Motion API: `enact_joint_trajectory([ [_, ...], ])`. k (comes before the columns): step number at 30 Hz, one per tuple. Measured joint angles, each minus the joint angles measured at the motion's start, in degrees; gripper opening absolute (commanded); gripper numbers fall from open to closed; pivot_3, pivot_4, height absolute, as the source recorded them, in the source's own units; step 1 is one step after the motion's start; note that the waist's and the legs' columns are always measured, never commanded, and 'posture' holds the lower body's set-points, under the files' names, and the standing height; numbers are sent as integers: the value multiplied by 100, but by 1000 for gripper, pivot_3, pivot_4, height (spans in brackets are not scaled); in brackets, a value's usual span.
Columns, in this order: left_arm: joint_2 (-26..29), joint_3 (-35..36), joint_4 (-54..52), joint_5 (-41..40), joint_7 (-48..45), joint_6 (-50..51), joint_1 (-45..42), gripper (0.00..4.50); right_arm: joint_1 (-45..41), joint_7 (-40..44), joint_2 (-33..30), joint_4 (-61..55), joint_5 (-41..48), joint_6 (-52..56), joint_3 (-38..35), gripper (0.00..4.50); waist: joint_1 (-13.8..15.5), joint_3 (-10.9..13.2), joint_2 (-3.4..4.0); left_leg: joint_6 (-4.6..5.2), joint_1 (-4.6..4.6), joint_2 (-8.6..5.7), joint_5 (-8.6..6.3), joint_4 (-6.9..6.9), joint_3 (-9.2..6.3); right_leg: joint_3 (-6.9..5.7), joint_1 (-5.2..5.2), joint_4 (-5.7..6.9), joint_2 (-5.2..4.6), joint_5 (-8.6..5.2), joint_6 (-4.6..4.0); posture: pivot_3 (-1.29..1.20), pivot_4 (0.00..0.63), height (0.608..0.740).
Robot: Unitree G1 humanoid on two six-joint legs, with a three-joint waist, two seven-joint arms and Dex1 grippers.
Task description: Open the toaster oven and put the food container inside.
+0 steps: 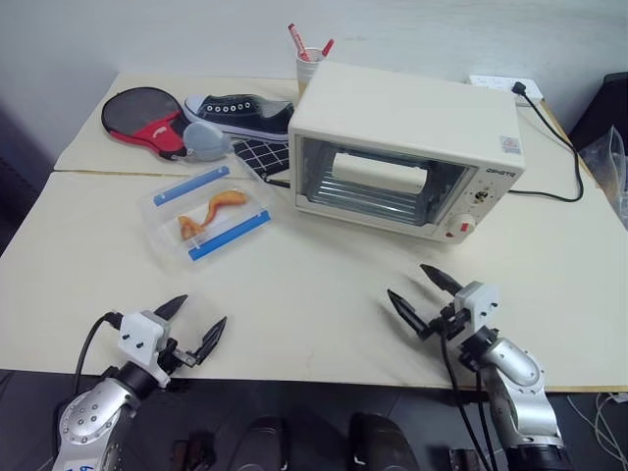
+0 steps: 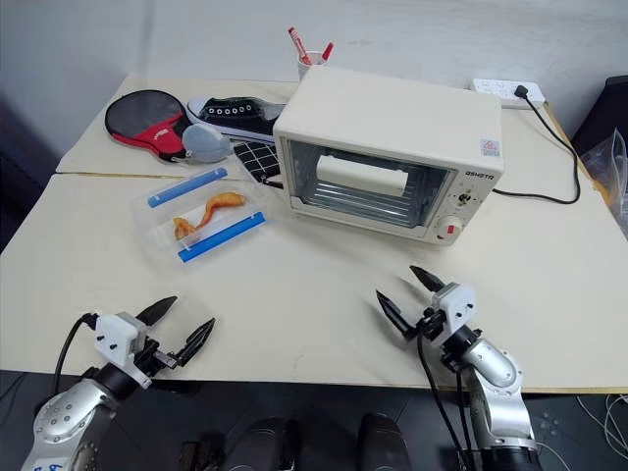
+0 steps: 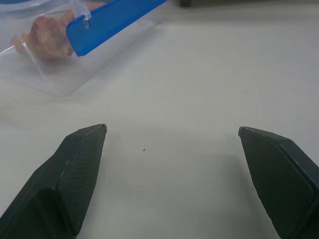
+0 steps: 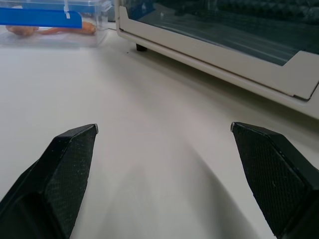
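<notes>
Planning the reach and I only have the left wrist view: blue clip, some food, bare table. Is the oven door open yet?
Observer: No. The oven door is shut, its bar handle up against the glass.
Operator: Where does the food box sit relative to the oven?
Observer: The food box lies flat on the table, apart from the oven, on the robot's left of it.
Operator: Is the right tool busy with anything?
Observer: No. The right tool is open and empty, over the table in front of the oven door.
Operator: Anything behind the box?
Observer: A black sneaker and a paddle lie farther back.
</notes>
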Motion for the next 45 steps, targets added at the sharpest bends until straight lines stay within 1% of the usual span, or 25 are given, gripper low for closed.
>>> enact_joint_trajectory([
  [3, 64, -1, -86, -79, -16, 236, -34, 4500, 15, 92, -24, -7, 53, -2, -2, 4478, -11, 0, 0, -3, 0, 5, -2, 0, 0, 0, -1, 0, 3, 0, 0, 0, 150, 740],
  [5, 156, 32, -249, -519, -122, 575, -110, 4500, 97, 163, -136, -174, 215, 86, -28, 4478, 1, 1, 1, -3, -2, 5, -2, 1, -3, 0, -1, 0, 0, 0, 0, 0, 150, 740],
  [6, 274, 117, -377, -870, -235, 831, -175, 4500, 174, 194, -196, -382, 353, 181, -101, 4478, 5, 1, 2, -4, -3, 7, -2, 3, -3, 1, -1, 0, -3, 0, 0, 0, 150, 740],
  [9, 969, 557, -727, -1854, -737, 1418, -408, 4500, 599, 317, -695, -1053, 693, 444, -434, 4478, 13, 1, 2, -8, -6, 10, -5, 8, -9, 1, 2, -3, -4, -1, -3, 0, 150, 740],
  [10, 1089, 699, -757, -2070, -828, 1524, -538, 4500, 715, 351, -813, -1162, 756, 496, -553, 4478, 11, 1, 3, -8, -5, 10, -5, 8, -9, 0, 2, -4, -2, -1, -3, 0, 150, 740],
  [11, 1334, 787, -733, -2346, -1046, 1693, -773, 4500, 902, 426, -992, -1272, 836, 544, -715, 4478, 33, 2, 4, -8, -5, 9, -5, 12, -11, -5, 3, 2, 4, -2, -5, 0, 150, 740],
  [12, 1703, 857, -623, -2625, -1361, 1902, -1052, 4500, 1113, 515, -1231, -1370, 905, 592, -928, 4478, 59, 2, 5, -8, -4, 9, -5, 13, -8, -4, 4, 3, 8, -3, -6, 0, 150, 740],
  [14, 2082, 875, -346, -2782, -1803, 2074, -1376, 4500, 1257, 589, -1401, -1391, 970, 638, -1214, 4478, 58, 0, 9, -7, 6, 8, -5, 12, 1, 0, 9, 3, 12, -3, -6, 0, 150, 740],
  [16, 2255, 823, 121, -2772, -2164, 2127, -1744, 4500, 1249, 635, -1471, -1379, 981, 634, -1335, 4478, 3, 0, 13, -9, 9, 15, -5, 11, 8, 4, 4, 8, 22, -4, -8, 0, 150, 740],
  [18, 2261, 728, 497, -2639, -2371, 1987, -2023, 4500, 1110, 631, -1471, -1338, 977, 646, -1330, 4478, -31, 0, 14, -14, 8, 22, -7, 11, 15, 9, -2, 13, 30, -5, -10, 0, 150, 740],
  [20, 2175, 620, 856, -2452, -2482, 1767, -2349, 4500, 658, 562, -1471, -1350, 1028, 822, -1244, 4478, -56, 2, 16, -16, 9, 25, -6, 12, 23, 17, -8, 20, 33, -5, -10, 0, 150, 740],
  [21, 2084, 553, 987, -2351, -2521, 1645, -2522, 4500, 281, 483, -1478, -1448, 1176, 1161, -1159, 4478, -57, 2, 16, -16, 10, 27, -6, 12, 23, 18, -8, 20, 33, -5, -10, 0, 150, 740],
  [22, 2016, 523, 1006, -2305, -2517, 1593, -2597, 4500, 77, 447, -1496, -1533, 1287, 1370, -1093, 4478, -53, 2, 17, -16, 8, 27, -5, 13, 22, 17, -9, 20, 33, -5, -10, 0, 150, 740],
  [24, 1859, 399, 1005, -2167, -2515, 1461, -2691, 4500, -398, 391, -1689, -1801, 1675, 2153, -836, 4478, -21, 3, 18, -17, 6, 29, -6, 13, 21, 13, -10, 17, 32, -5, -10, 0, 150, 740],
  [26, 1704, 292, 1006, -2091, -2503, 1414, -2711, 4500, -887, 273, -1721, -1915, 1964, 2749, -728, 4478, -11, 3, 18, -16, 2, 29, -6, 14, 21, 9, -10, 10, 31, -5, -10, 0, 150, 740],
  [28, 1587, 198, 996, -2037, -2471, 1412, -2725, 4500, -1336, 136, -1736, -1936, 2145, 3224, -630, 4478, 3, 3, 17, -16, -3, 28, -7, 18, 18, 5, -10, 9, 30, -5, -10, 0, 150, 740],
  [30, 1537, 166, 968, -2011, -2406, 1412, -2735, 4500, -1568, 61, -1737, -1947, 2209, 3482, -568, 4478, 29, 3, 17, -15, -9, 26, -7, 22, 14, 2, -10, 7, 28, -5, -10, 0, 150, 740],
  [37, 1389, 100, 639, -1899, -2120, 1405, -2753, 4500, -2177, 97, -1600, -1504, 1999, 3627, -319, 4478, -8, 3, 17, -13, -9, 25, -7, 23, 18, 3, -12, 12, 27, -5, -9, 0, 150, 740],
  [45, 1331, 102, 481, -1877, -1938, 1412, -2655, 4500, -2365, 301, -1345, -1389, 1861, 3494, -140, 4478, -12, 3, 17, -13, -9, 25, -7, 23, 19, 2, -12, 11, 27, -5, -9, 0, 150, 740],
])
